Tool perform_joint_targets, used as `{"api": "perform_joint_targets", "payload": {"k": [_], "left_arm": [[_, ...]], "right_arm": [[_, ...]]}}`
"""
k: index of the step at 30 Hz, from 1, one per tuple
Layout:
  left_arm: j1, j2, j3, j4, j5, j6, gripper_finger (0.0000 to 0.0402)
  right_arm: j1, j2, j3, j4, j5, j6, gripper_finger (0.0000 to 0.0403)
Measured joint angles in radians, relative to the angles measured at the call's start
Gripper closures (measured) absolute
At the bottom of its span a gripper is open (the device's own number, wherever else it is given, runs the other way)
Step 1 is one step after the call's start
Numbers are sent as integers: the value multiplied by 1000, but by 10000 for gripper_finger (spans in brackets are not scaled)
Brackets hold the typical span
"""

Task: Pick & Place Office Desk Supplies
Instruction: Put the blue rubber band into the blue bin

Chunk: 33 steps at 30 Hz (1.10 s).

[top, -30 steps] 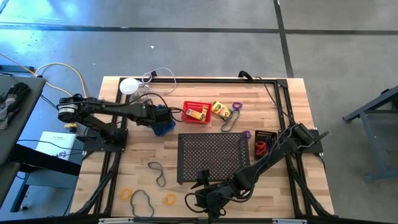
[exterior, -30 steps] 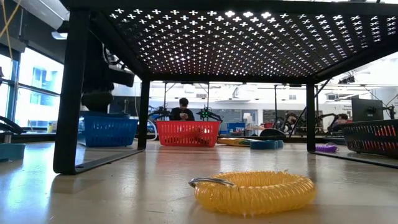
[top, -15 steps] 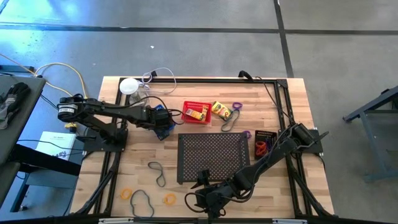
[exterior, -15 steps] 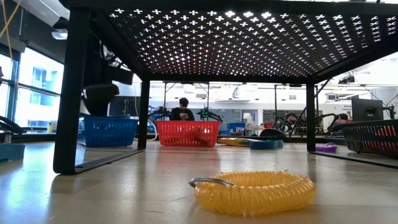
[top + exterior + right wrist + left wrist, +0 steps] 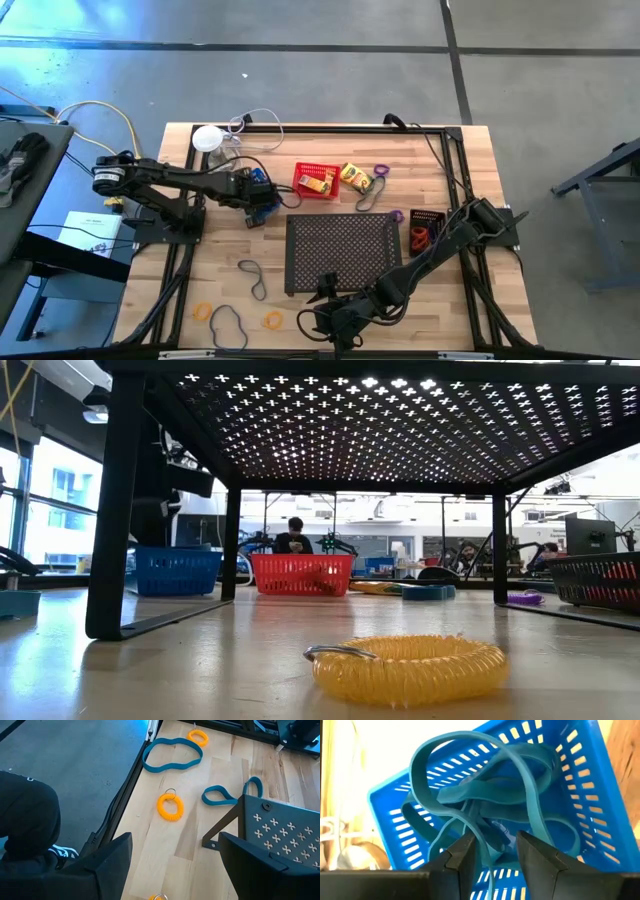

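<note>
Mesh baskets: three — one blue (image 5: 262,198), one red (image 5: 316,181), one black (image 5: 426,228).
Yellow crayon boxes: two — one in the red basket (image 5: 314,183), one beside it (image 5: 355,177).
Perforated black tray: one (image 5: 343,252).
White disc: one (image 5: 207,138).
Robot arms: two.

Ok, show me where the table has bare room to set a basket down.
Bare wood lies between the blue basket and the dark band, left of the black tray. Another free strip runs along the far edge, right of the purple band. It is crowded around the red basket, the yellow box and the black basket.
</note>
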Motion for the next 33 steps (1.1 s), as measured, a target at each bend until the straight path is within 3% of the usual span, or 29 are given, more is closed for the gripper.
{"api": "perform_joint_targets", "payload": {"k": [18,33], "left_arm": [[-13,161,2,23,12,91,271],[-84,100,2,15,-49,62,270]], "right_arm": [[1,0,0,1,0,15,119],[-2,0,0,0,0,5,119]]}}
